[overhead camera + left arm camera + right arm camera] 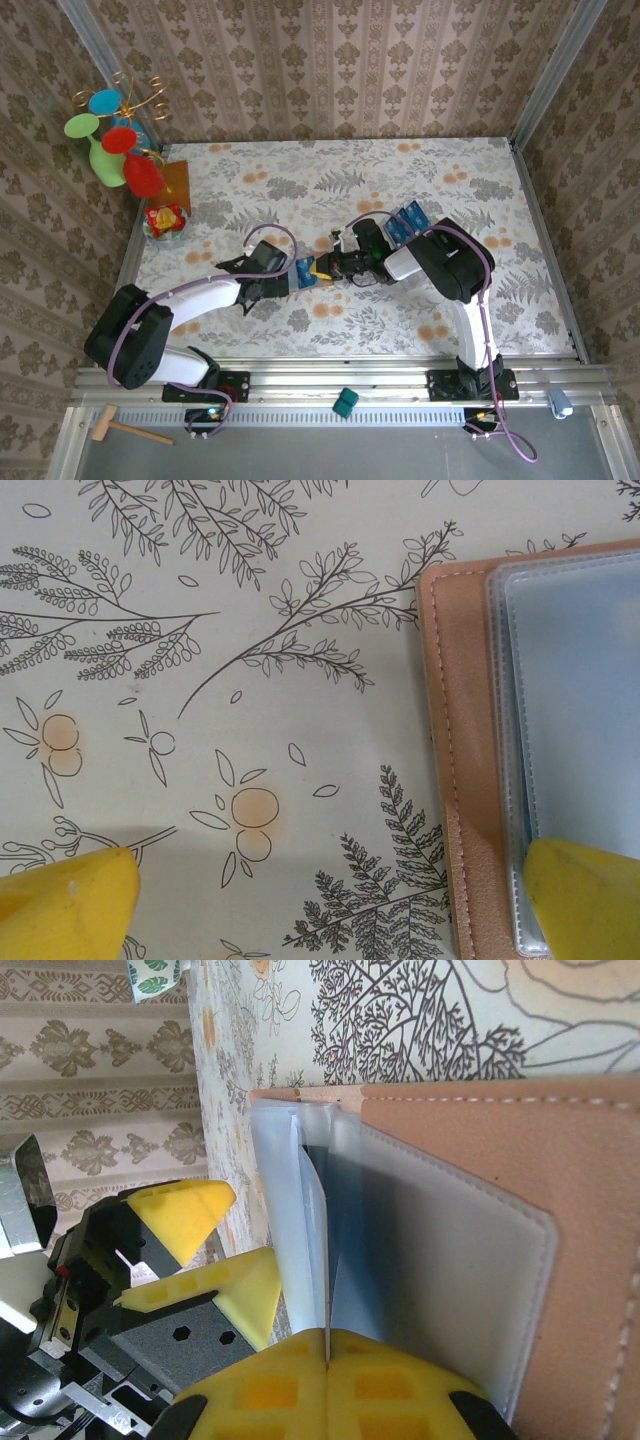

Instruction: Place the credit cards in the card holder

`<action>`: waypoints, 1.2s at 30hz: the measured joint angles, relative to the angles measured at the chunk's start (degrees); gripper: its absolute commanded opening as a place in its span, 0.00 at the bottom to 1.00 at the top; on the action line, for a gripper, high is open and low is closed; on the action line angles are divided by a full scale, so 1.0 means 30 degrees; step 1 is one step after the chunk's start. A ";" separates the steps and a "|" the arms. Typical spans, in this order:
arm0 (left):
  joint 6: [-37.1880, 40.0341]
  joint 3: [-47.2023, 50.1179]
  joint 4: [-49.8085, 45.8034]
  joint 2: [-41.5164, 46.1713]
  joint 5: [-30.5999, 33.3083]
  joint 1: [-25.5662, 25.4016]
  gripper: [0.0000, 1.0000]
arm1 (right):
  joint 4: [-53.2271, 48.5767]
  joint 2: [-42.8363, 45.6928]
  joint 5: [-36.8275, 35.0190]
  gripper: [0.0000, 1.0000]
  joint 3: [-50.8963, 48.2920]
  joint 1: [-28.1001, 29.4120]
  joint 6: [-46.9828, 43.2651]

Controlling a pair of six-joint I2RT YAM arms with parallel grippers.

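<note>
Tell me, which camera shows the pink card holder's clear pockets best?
The right wrist view: the card holder lies open, its clear pockets fanned up, one pinched in the right claw. The left wrist view catches one corner; the top view has it tiny between the arms.

No writing, number, brand or sign is legible on any object or surface here.
</note>
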State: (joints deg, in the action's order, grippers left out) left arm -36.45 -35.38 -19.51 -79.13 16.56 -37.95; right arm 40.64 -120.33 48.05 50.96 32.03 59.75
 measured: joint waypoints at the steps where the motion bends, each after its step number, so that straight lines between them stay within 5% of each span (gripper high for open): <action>1: 0.0000 0.0000 0.0000 0.0000 0.0000 0.0000 1.00 | -0.0022 0.0000 -0.0007 0.00 0.0000 0.0000 -0.0029; 36: 0.0000 0.0000 0.0080 -0.0095 -0.0007 -0.0022 1.00 | -0.1151 -0.0539 0.0641 0.03 0.1144 0.0015 -0.1093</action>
State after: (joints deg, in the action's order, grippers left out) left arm -36.45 -35.38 -19.27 -79.42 16.53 -38.02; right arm 37.19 -121.95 49.98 54.39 32.08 56.47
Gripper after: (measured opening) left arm 0.999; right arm 0.066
